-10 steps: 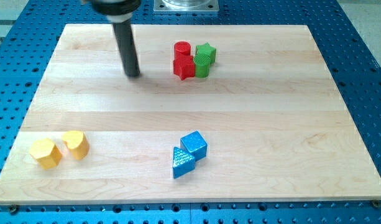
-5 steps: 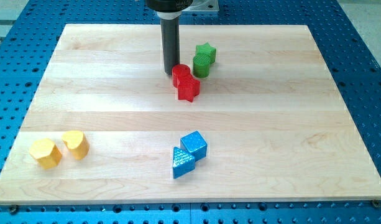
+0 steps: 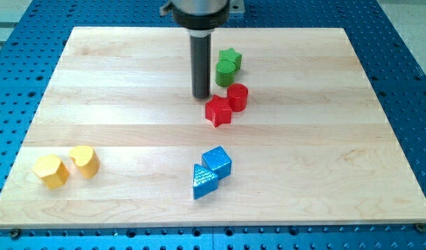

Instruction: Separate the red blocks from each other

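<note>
My tip [image 3: 201,96] rests on the wooden worktop [image 3: 115,83], just above and to the view's left of the red star block [image 3: 218,111], close to it; contact cannot be confirmed. No gripper on this arm: only the dark rod, holding nothing.

Red cylinder block [image 3: 238,97] sits up and to the view's right of the red star block, the two touching or nearly so. Green cylinder block [image 3: 226,71] lies just above the red cylinder, to the view's right of the rod. Green star block [image 3: 232,57] touches the green cylinder from behind.

Blue cube [image 3: 217,162] and blue triangular block [image 3: 204,181] sit together toward the view's bottom centre. Yellow hexagonal block [image 3: 50,171] and a rounded yellow block [image 3: 83,160] sit close together at bottom left.

No readable writing or labels anywhere. Blue perforated base [image 3: 400,83] surrounds the worktop.
</note>
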Controlling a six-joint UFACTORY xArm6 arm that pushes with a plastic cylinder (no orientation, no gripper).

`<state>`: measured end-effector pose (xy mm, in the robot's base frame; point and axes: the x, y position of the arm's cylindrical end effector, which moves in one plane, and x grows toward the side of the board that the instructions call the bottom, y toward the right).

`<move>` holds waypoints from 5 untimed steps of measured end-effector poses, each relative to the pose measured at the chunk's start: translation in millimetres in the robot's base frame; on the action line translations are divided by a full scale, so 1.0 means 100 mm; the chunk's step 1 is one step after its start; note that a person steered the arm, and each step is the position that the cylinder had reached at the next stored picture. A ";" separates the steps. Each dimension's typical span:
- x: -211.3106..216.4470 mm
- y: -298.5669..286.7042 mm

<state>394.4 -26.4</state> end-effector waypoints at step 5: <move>-0.10 0.93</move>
